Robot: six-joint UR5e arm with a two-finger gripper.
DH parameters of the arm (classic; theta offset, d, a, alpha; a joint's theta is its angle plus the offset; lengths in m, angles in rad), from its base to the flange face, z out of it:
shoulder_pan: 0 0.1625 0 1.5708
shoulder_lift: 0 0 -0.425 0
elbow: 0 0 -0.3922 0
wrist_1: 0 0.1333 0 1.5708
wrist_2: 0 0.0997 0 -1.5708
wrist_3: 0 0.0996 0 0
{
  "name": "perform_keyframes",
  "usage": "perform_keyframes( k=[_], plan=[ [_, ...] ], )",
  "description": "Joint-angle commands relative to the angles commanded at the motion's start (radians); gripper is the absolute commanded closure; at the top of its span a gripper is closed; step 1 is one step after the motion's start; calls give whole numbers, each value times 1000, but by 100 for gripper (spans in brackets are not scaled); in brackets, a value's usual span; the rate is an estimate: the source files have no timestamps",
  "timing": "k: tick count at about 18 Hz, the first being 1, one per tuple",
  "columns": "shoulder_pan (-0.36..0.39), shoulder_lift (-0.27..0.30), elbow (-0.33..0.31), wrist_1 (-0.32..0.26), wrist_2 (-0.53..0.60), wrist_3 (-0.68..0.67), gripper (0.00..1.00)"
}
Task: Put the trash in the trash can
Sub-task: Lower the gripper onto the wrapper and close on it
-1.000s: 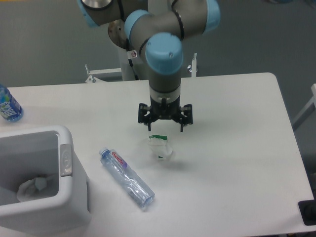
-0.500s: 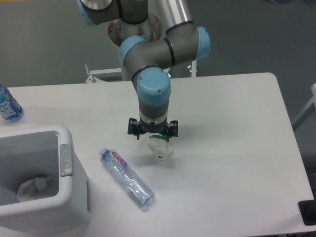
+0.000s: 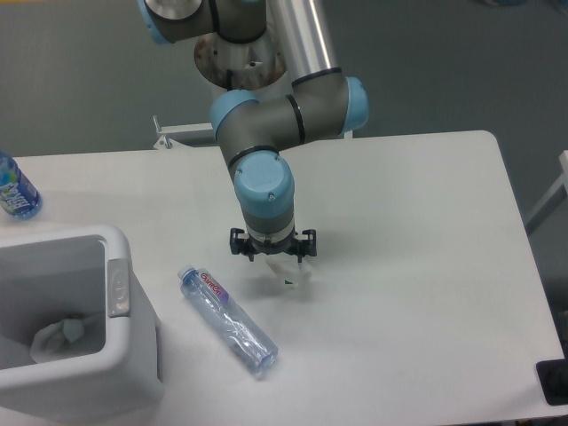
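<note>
Camera view, nearest first: the large white plastic rectangular trash can (image 3: 124,373) with rounded corners is sitting at the near left corner of the table, a grey tab (image 3: 118,288) on its right rim and a crumpled white wad (image 3: 55,335) lying inside. Just right of it, the long clear bluish plastic bottle (image 3: 228,319) with a white red-lettered label is lying flat on the white tabletop (image 3: 426,293), its long axis running diagonally, cap end pointing toward the far left and base toward the near right. Beyond it, near the table's middle, the small crumpled white wrapper (image 3: 291,273) is resting on the surface, only its top edge hidden under the black two-finger gripper (image 3: 272,249), which is pointing straight down with its fingers spread wide on either side of the wrapper's top. Whether the fingers are touching it is not clear. At the far left edge, a blue-labelled bottle (image 3: 14,191) is standing partly out of frame. Behind the table, a grey floor is stretching away. Compared with a second ago, the arm's wrist has been dropping and shifting left, so the gripper is now sitting lower over the wrapper, covering its green edge; the bottle and can are staying put.
</note>
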Motion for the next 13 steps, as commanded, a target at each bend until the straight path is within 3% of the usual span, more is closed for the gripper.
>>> perform_keyframes(
  k=[5, 8, 9, 13],
  plan=[
    [3, -15, 14, 6, 8, 3, 60],
    [9, -14, 15, 6, 8, 9, 93],
    [18, -15, 15, 6, 20, 11, 100],
    [38, -3, 18, 3, 69, 63, 100]
  ],
)
